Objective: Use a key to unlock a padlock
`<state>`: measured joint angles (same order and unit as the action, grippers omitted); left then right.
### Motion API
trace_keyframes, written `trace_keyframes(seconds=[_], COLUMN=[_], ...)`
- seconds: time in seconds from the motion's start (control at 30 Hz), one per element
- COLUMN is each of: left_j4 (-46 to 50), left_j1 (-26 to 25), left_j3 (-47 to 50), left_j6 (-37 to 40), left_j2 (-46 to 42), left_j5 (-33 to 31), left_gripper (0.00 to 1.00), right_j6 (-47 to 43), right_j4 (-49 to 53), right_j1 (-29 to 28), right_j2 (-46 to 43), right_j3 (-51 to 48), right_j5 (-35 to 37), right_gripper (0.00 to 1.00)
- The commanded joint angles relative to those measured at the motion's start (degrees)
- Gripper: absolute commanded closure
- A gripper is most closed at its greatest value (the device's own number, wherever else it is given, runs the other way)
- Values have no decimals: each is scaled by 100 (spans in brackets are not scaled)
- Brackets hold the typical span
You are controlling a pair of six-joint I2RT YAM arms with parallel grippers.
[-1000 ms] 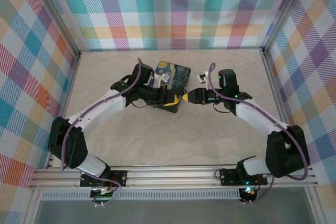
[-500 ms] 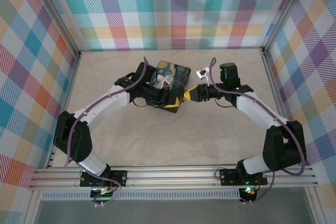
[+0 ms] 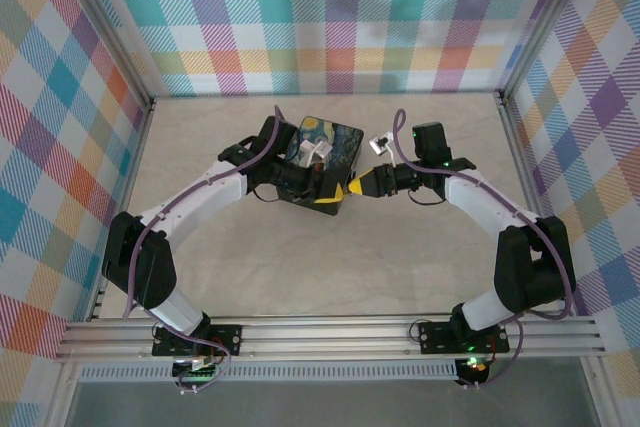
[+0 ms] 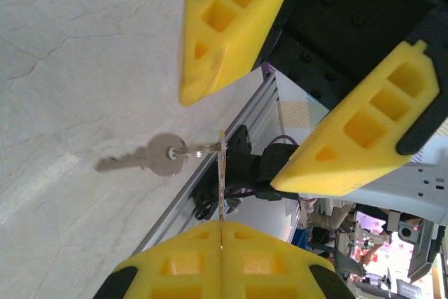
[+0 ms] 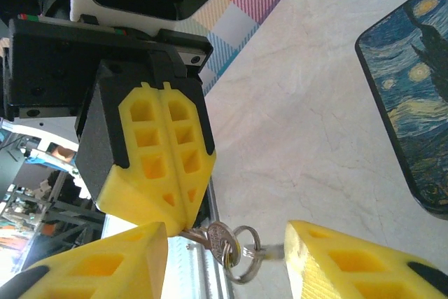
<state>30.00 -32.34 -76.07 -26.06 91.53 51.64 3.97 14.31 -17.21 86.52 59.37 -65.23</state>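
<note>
Left gripper [image 4: 221, 232] is clamped shut on one key of the ring [image 4: 222, 180], so the other key [image 4: 147, 160] is presented to the half-open right gripper [image 5: 227, 239], probably for handover.

key: small silvery metal key [image 4: 150, 157], smooth, kinda shiny
fingers: both grippers' chunky yellow plastic fingers [image 4: 231, 26], matt, slightly scuffed
tabletop: pale marbled tabletop [image 4: 63, 47], smooth, low sheen
box: Starry-Night-printed box lid [image 5: 413, 89] at 3 o'clock, satin-looking print
other key: thin metal key [image 4: 222, 194], seen edge-on
</note>
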Motion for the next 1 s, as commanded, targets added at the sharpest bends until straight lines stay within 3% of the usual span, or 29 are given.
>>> trace_keyframes(seconds=[0.0,0.33,0.57,0.8,0.97], left_j4=[19,-39,-135,-101,-149], left_j1=[43,52,52,78,165], left_j3=[-182,-171,-158,-141,-94], left_j6=[85,66,4,27,15], left_j2=[77,131,110,84,58], left_j5=[172,196,184,172,197], left_gripper=[100,100,100,100,100], right_j6=[-151,-114,-98,-79,12], right_j4=[72,78,99,34,-136], right_j1=[-10,-59,-84,-89,-98], right_j2=[40,91,162,159,52], right_j3=[157,171,171,128,-93], right_j5=[-313,-416,-356,-570,-747], right_gripper=[55,65,67,82,87])
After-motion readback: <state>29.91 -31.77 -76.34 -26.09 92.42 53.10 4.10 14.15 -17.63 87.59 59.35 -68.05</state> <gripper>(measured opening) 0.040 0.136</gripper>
